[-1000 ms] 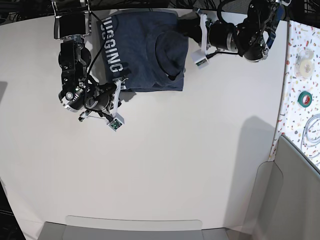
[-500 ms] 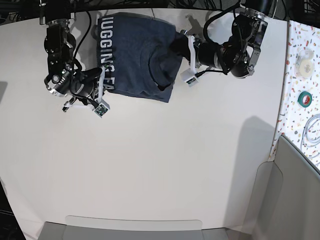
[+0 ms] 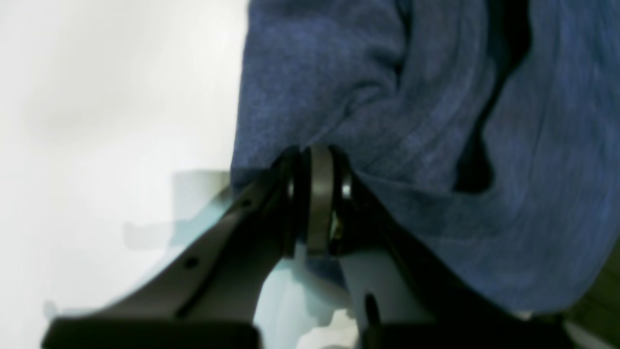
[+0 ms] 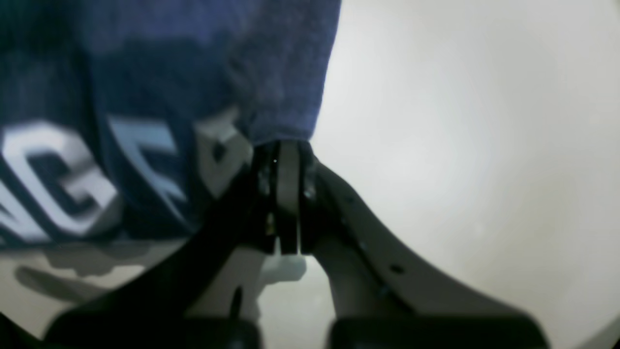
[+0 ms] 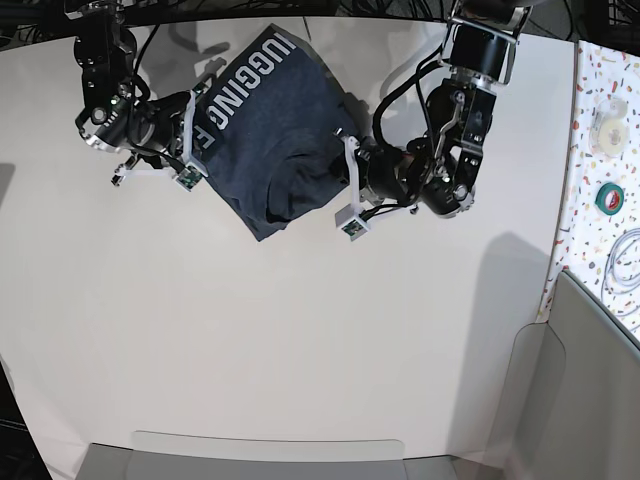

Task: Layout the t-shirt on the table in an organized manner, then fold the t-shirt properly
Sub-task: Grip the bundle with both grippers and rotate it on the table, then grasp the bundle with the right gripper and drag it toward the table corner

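Both tools, left tool (image 3: 315, 203) and right tool (image 4: 283, 194), clamp the t-shirt (image 5: 275, 140), seemingly mid-layout; next, spread it flat on the surface (image 5: 300, 340).

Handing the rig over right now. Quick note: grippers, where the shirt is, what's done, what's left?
Left gripper: shut on the t-shirt, pinching a plain edge of the cloth.
Right gripper: shut on the t-shirt, at an edge beside the white lettering.
Shirt: held between both arms over the far part of the table, bunched and wrinkled, lettering facing up; whether it touches the table is unclear.
Done: both grips are on.
Left: spread it flat, then fold.
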Motion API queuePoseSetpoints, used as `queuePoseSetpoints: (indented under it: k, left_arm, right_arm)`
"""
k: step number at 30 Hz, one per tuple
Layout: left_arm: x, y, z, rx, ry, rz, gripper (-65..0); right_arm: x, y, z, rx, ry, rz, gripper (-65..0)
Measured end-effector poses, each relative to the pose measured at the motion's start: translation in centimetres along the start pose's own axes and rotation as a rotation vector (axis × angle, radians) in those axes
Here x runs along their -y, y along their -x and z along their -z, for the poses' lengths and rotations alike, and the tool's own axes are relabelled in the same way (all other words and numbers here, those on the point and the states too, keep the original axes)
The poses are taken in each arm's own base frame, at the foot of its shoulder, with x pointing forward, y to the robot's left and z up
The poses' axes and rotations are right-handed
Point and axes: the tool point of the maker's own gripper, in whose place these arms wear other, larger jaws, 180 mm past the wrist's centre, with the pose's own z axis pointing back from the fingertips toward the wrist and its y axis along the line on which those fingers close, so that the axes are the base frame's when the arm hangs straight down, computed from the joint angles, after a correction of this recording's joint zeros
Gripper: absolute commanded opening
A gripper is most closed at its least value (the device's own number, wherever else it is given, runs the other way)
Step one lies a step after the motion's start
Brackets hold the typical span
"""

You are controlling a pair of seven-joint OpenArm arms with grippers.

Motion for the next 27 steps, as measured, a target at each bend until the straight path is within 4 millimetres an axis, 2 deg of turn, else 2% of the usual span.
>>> queuePoseSetpoints:
  k: [5,9,11,12,14,16,18,20,22,25,27]
  left_arm:
    - [-0.7,-1.9,1.4,0.087,0.019,-0.051,-60.9]
    - [-1.0,-3.2,0.2,0.163,-0.011,-0.066,-60.7]
    - [-1.2,-4.7,-1.9,0.258,-0.012,-0.126,-60.7]
    - [-1.4,-6.0,-3.7,0.352,0.002,-0.155,-60.7]
    - [-2.3,-8.4,-8.7,0.57,0.014,-0.217,-60.7]
    - [-3.4,-8.7,-12.6,0.711,0.008,-0.27,-60.7]
    - [-4.4,-7.2,-14.6,0.765,-0.019,-0.321,-60.7]
    - [-5.1,-4.3,-14.8,0.71,-0.06,-0.353,-60.7]
    - [-5.8,-1.6,-14.4,0.645,-0.096,-0.386,-60.7]
    - [-7.0,1.5,-14.7,0.604,-0.145,-0.428,-60.7]
    - [-7.9,4.0,-15.3,0.574,-0.185,-0.465,-60.7]
  right_arm:
    - [3.3,2.9,-1.3,-0.034,0.091,0.113,-65.0]
    - [6.2,4.7,-2.8,-0.032,0.177,0.23,-65.0]
    - [7.4,5.6,-3.5,-0.024,0.217,0.294,-65.0]
    - [7.9,5.9,-3.8,-0.022,0.237,0.324,-65.0]
    - [8.8,6.0,-4.3,0.005,0.27,0.394,-65.0]
    - [9.2,4.9,-5.0,0.063,0.297,0.441,-65.0]
    - [8.9,3.1,-5.9,0.123,0.317,0.448,-65.0]
    - [7.7,0.4,-5.9,0.216,0.275,0.454,-65.0]
    - [5.8,-2.5,-5.1,0.298,0.166,0.427,-65.0]
    - [2.4,-6.8,-4.9,0.415,-0.003,0.363,-65.0]
    - [-1.0,-10.4,-5.3,0.515,-0.152,0.3,-65.0]
